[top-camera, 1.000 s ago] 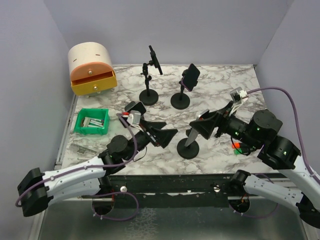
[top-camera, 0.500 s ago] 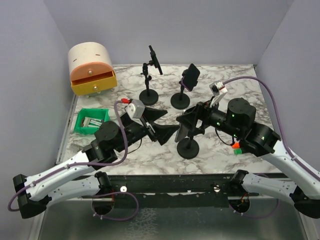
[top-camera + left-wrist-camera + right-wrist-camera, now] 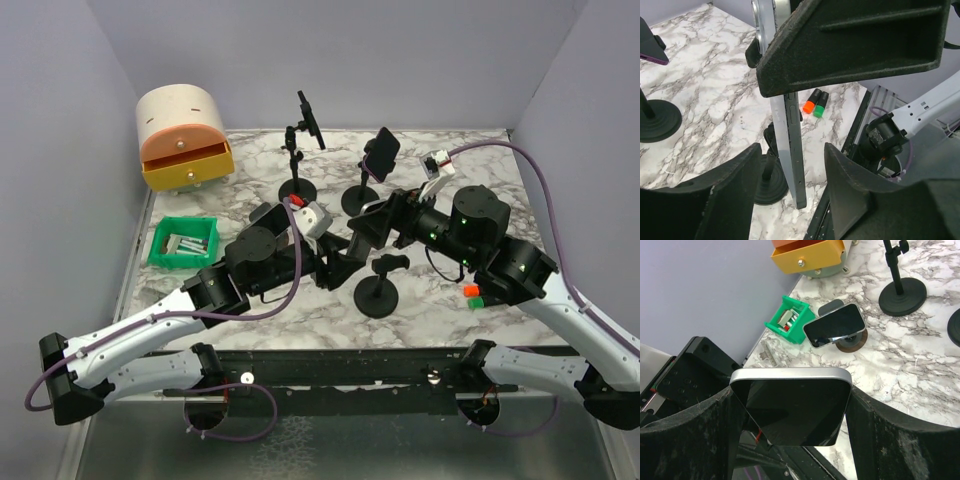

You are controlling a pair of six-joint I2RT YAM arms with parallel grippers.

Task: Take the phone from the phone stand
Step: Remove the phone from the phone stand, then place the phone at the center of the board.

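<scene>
The phone (image 3: 792,405), silver-edged with a black screen, hangs in the air with my right gripper (image 3: 794,399) shut across its width. In the top view that gripper (image 3: 368,230) is just beyond the black phone stand (image 3: 377,297), whose clamp head (image 3: 390,263) is bare. In the left wrist view the phone (image 3: 789,120) shows edge-on, its lower end between the fingers (image 3: 735,190) of my left gripper (image 3: 792,152). These jaws stand open with a gap on each side. The stand's base (image 3: 767,185) sits below the phone.
Two more stands, each holding a phone (image 3: 310,118) (image 3: 383,152), rise at the back. Another phone (image 3: 835,325) is propped on a small round-based stand near a green bin (image 3: 183,243). A yellow-drawer box (image 3: 183,135) is at far left. Orange and green markers (image 3: 472,293) lie right.
My right gripper carried the phone a little to the left. My left arm swung right until its jaws straddled the phone's lower end, and those jaws narrowed.
</scene>
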